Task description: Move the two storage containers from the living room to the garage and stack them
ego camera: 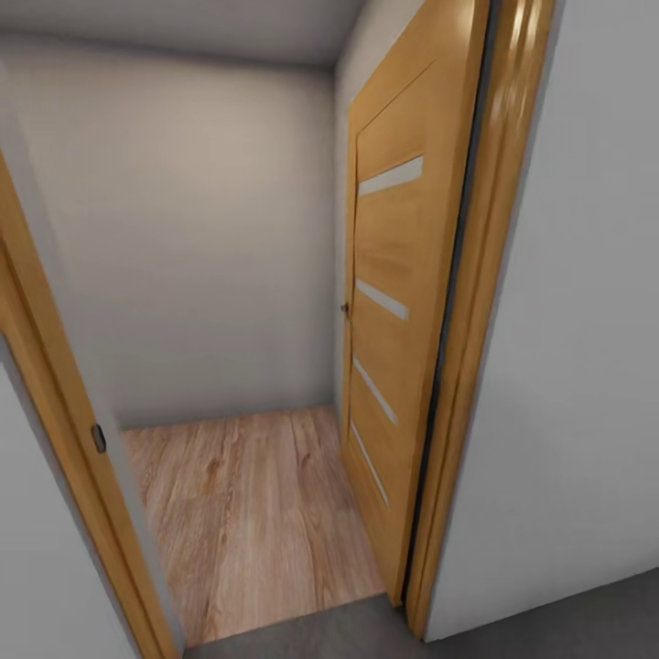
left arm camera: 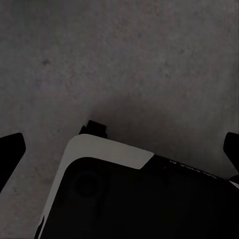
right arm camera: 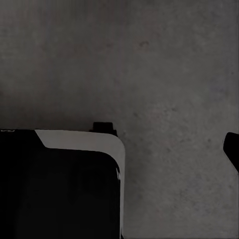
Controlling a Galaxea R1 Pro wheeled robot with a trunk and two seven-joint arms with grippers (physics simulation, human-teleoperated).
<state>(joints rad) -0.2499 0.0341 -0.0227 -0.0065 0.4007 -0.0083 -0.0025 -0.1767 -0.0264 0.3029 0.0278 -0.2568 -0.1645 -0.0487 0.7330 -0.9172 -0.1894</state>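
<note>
Ahead, open wooden door (ego camera: 389, 302) reveals wood-plank floor (ego camera: 247, 513).

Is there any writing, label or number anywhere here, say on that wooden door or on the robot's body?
None can be read.
The wooden door bears pale glass strips, no lettering.
The walls, the wood-plank floor and the grey concrete floor are plain.
A faint pale mark on the robot's dark base is too small and blurred to read.
</note>
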